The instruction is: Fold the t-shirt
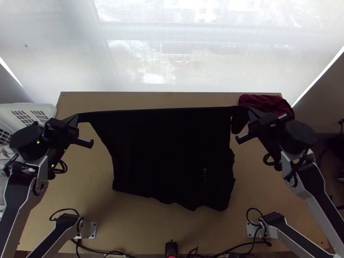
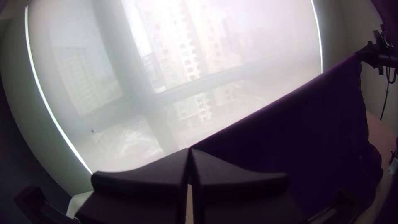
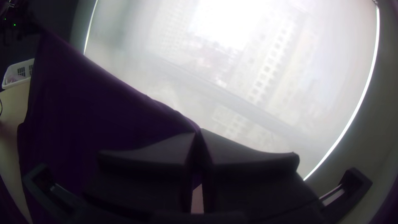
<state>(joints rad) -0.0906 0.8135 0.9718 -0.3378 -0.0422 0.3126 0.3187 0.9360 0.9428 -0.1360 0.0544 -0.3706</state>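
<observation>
Two arms, two grippers, one shirt (image 1: 167,159). Left gripper (image 1: 76,118) raised at far left, fingers pressed together on one shirt corner; right gripper (image 1: 249,110) raised at far right, fingers likewise closed on opposite corner. Black soft cloth spread between them, far edge taut and nearly straight, near edge wavy. One white slotted basket (image 1: 48,109) left; one dark-red bunched cloth (image 1: 263,101) far right, on wooden table (image 1: 86,180).

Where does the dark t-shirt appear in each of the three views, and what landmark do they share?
Top view: the t-shirt spans the middle, upper edge taut.
Left wrist view: the t-shirt stretches from the left claw to the right claw.
Right wrist view: the t-shirt stretches from right claw to left.
Shared landmark: the pale window shade.
</observation>
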